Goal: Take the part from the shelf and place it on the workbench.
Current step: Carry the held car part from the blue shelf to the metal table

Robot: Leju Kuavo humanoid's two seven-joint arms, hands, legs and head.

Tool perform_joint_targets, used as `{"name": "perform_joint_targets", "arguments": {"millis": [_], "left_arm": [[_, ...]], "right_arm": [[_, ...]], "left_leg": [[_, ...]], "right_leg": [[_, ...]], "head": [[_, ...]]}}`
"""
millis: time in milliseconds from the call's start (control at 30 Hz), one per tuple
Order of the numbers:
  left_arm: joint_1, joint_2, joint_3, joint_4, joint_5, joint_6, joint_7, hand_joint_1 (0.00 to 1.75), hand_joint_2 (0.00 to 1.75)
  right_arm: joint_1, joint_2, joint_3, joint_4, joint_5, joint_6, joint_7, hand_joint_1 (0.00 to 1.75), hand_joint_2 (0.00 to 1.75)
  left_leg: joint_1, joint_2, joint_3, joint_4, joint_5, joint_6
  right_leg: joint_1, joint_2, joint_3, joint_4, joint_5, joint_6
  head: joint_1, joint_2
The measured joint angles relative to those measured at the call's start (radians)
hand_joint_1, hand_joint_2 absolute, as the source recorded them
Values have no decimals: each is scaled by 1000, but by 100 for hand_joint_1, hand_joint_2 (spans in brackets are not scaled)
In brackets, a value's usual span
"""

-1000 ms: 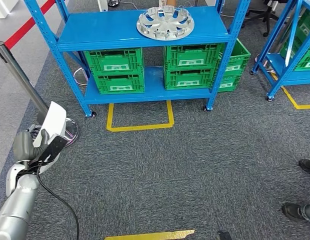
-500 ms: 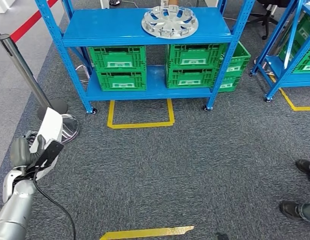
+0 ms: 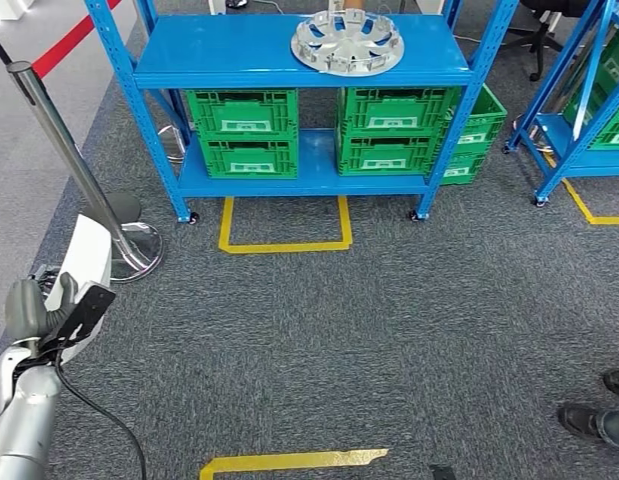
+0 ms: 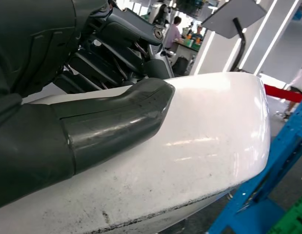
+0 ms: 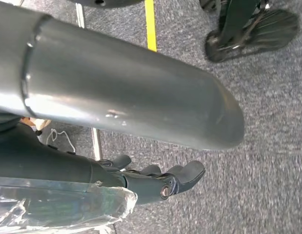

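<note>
Before the shelf (image 3: 302, 50), bare carpet (image 3: 366, 330)

text: none legible | green crates (image 3: 249, 125): white label panels, print too small to read

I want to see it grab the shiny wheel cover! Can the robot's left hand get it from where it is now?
Probably not yet. The left hand already holds a white part, and the wheel cover lies on the blue shelf across open carpet.
</note>
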State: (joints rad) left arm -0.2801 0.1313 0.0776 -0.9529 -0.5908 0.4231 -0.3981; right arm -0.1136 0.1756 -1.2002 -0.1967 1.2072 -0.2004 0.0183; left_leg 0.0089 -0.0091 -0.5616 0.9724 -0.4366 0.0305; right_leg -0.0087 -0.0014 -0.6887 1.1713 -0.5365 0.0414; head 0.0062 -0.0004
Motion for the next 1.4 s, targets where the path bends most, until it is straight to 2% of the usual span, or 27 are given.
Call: {"name": "perform_joint_targets", "arguments": {"millis": [67,100,167,233,300,367,433,500,567,600,633,667,733,767,800,867,900,933,1000,1067,1100,1133,1167,1233,1267,1333,1400], "left_arm": [[16,-2,6,-2,3,0,-1,168,175],[23,-2,7,-3,4,0,-1,168,175],[31,-5,9,-6,6,0,-2,168,175],[33,-7,13,-11,10,0,-4,168,175],[36,-9,20,-16,15,0,-6,168,175],[44,-10,28,-17,18,-1,-8,168,175],[51,-11,35,-17,23,-2,-10,168,175],[49,-13,40,-17,29,-6,-11,168,175],[49,-16,42,-17,31,-9,-12,168,175],[52,-17,43,-17,31,-10,-12,168,175],[53,-18,45,-17,31,-11,-12,168,175],[53,-18,47,-17,31,-11,-12,168,175],[48,-18,50,-18,29,-11,-13,168,175],[43,-19,50,-19,28,-11,-14,168,175],[40,-19,50,-20,26,-12,-15,168,175],[39,-17,54,-21,25,-10,-16,168,175],[42,-16,57,-22,25,-7,-16,168,175],[44,-16,60,-25,25,-3,-18,168,175],[50,-18,66,-37,26,9,-27,168,175],[65,-23,74,-56,27,17,-34,168,175],[76,-24,78,-66,28,19,-35,168,175],[87,-25,82,-76,29,21,-35,168,175],[96,-26,87,-86,30,22,-35,168,175],[106,-28,95,-102,31,25,-35,168,175],[109,-29,98,-109,31,26,-35,168,175],[116,-30,106,-119,29,29,-33,168,175],[128,-31,110,-128,28,30,-33,168,175]], "right_arm": [[1,0,1,0,0,0,0,0,0],[2,0,1,0,-1,0,0,0,0],[2,0,1,0,-1,-1,0,0,0],[1,-1,2,0,-1,-1,0,0,0],[1,-1,3,0,-2,-3,0,0,0],[2,-1,3,0,-3,-5,1,0,0],[1,-1,3,0,-4,-5,2,0,0],[1,-1,3,0,-4,-4,-1,0,0],[2,-1,3,0,-4,-2,-2,0,0],[3,-1,3,0,-4,-2,-2,0,0],[3,-1,3,0,-4,-2,-3,0,0],[2,-1,3,0,-4,-1,-3,0,0],[1,2,4,0,-4,2,-3,0,0],[0,3,4,0,-5,4,-3,0,0],[-1,4,4,0,-5,5,-3,0,0],[-3,4,4,0,-5,5,-3,0,0],[-5,4,4,0,-5,4,-4,0,0],[-5,4,4,0,-4,3,-5,0,0],[-3,3,5,0,0,3,-5,0,0],[3,3,7,0,2,6,-3,0,0],[5,3,7,0,3,8,-1,0,0],[7,3,7,0,4,9,1,0,0],[8,3,8,0,6,10,3,0,0],[8,3,8,0,8,11,5,0,0],[8,3,8,0,8,11,6,0,0],[7,3,8,0,9,15,6,0,0],[7,3,9,0,11,18,7,0,0]], "left_leg": [[1,-11,-8,1,5,-6],[2,-19,-11,1,8,-10],[7,-37,-17,5,12,-20],[10,-57,-28,14,14,-34],[12,-76,-40,20,21,-50],[17,-92,-48,20,27,-63],[17,-69,-64,50,4,-70],[14,-22,-112,161,-61,-73],[13,-2,-165,291,-117,-72],[12,2,-172,316,-121,-69],[11,5,-158,302,-107,-63],[6,13,-124,250,-79,-54],[-11,57,-43,113,-35,-30],[-19,77,-17,66,-26,-21],[-24,88,-7,43,-26,-16],[-25,72,-10,33,-23,-13],[-22,61,-10,29,-19,-11],[-19,51,-10,25,-14,-7],[-13,30,-13,21,-7,-1],[-13,7,-18,21,-4,2],[-13,-4,-19,22,-4,2],[-13,-16,-19,22,-3,1],[-13,-27,-18,23,-3,0],[-14,-50,-19,26,-3,-5],[-15,-59,-22,28,-2,-9],[-14,-76,-32,31,3,-21],[-12,-84,-37,33,4,-31]], "right_leg": [[-5,0,-30,98,-42,5],[-7,0,-20,97,-38,6],[-13,7,48,-3,9,9],[-20,47,122,-122,36,10],[-21,73,147,-163,32,3],[-18,54,144,-160,35,-12],[-17,33,143,-160,40,-28],[-12,8,139,-162,44,-39],[-3,-19,134,-162,46,-45],[1,-31,133,-161,46,-47],[6,-44,132,-161,47,-48],[10,-56,132,-162,47,-49],[19,-80,133,-161,46,-49],[22,-92,132,-160,46,-48],[25,-104,131,-160,45,-47],[27,-124,132,-159,43,-41],[25,-113,130,-155,38,-36],[23,-89,122,-137,23,-30],[17,-26,77,-38,-35,-19],[13,-4,19,93,-91,-15],[12,-2,3,124,-95,-14],[12,-1,6,116,-78,-13],[10,2,28,67,-44,-14],[5,30,93,-73,24,-17],[2,46,119,-125,40,-19],[0,62,137,-158,40,-25],[-1,48,140,-164,42,-34]], "head": [[0,0],[0,0],[0,0],[-1,0],[-2,0],[-2,0],[-6,0],[-14,0],[-16,0],[-17,0],[-17,0],[-17,0],[-16,0],[-16,0],[-15,0],[-16,0],[-15,0],[-15,0],[-12,0],[-11,0],[-11,0],[-11,0],[-11,0],[-11,0],[-11,0],[-12,0],[-12,0]]}}
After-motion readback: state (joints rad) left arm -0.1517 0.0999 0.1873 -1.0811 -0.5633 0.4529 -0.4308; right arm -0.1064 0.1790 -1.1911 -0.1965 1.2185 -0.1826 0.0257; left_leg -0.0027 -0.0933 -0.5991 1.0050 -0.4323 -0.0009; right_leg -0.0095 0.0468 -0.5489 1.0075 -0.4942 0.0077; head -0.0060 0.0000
